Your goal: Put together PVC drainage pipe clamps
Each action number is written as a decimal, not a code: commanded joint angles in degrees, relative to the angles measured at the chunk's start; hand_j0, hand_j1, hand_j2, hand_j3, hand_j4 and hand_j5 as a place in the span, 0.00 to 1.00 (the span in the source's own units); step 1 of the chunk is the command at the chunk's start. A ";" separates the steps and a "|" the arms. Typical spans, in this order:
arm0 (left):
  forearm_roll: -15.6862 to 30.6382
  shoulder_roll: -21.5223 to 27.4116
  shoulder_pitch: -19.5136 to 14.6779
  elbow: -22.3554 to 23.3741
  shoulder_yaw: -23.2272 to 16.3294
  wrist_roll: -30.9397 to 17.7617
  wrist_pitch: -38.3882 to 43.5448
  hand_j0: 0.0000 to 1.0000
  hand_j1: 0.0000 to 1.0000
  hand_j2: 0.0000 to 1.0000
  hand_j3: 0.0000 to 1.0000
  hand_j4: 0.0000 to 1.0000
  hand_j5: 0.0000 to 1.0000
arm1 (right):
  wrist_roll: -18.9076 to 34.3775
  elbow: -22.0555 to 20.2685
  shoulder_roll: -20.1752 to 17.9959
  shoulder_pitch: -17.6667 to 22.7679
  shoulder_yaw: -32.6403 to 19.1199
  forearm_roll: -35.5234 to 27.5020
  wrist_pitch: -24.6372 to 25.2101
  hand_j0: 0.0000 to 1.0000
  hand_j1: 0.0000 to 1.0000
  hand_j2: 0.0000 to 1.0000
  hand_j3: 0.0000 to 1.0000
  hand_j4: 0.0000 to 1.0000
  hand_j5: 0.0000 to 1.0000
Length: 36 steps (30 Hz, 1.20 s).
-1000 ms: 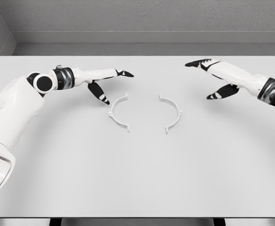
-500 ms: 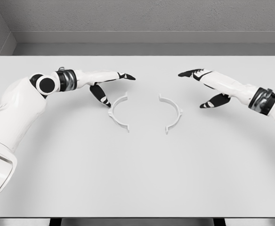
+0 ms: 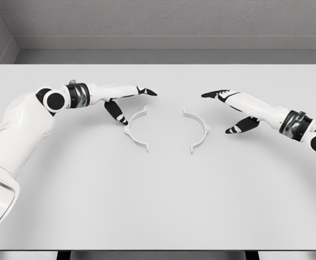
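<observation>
Two white half-ring clamp pieces lie apart on the white table [image 3: 158, 206], their open sides facing each other. The left half [image 3: 134, 130] curves like a C and the right half [image 3: 199, 131] mirrors it. My left hand [image 3: 130, 102] hovers just up and left of the left half, fingers spread, thumb hanging close to the piece's upper end. My right hand [image 3: 228, 108] reaches in from the right, open, its thumb a short way right of the right half. Neither hand holds anything.
The table's back edge stands a little way from a grey wall [image 3: 158, 21] behind both hands. Both forearms stretch low over the table from its left and right sides.
Both hands have moved inward and slightly down toward the clamp halves, the right hand travelling farther. The two halves have stayed where they were.
</observation>
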 commanded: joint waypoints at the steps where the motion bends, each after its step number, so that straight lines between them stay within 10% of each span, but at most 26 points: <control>1: 0.55 0.25 0.00 -1.34 0.16 0.00 0.16 1.00 1.00 1.00 1.00 1.00 1.00 | 0.01 -0.11 1.35 0.00 -0.19 -0.39 0.08 1.00 1.00 1.00 1.00 1.00 1.00; 36: 5.82 9.21 -0.53 -10.56 0.16 0.00 0.16 1.00 1.00 1.00 1.00 1.00 1.00 | -0.52 2.08 5.04 0.18 -0.01 0.14 0.08 1.00 1.00 1.00 1.00 1.00 1.00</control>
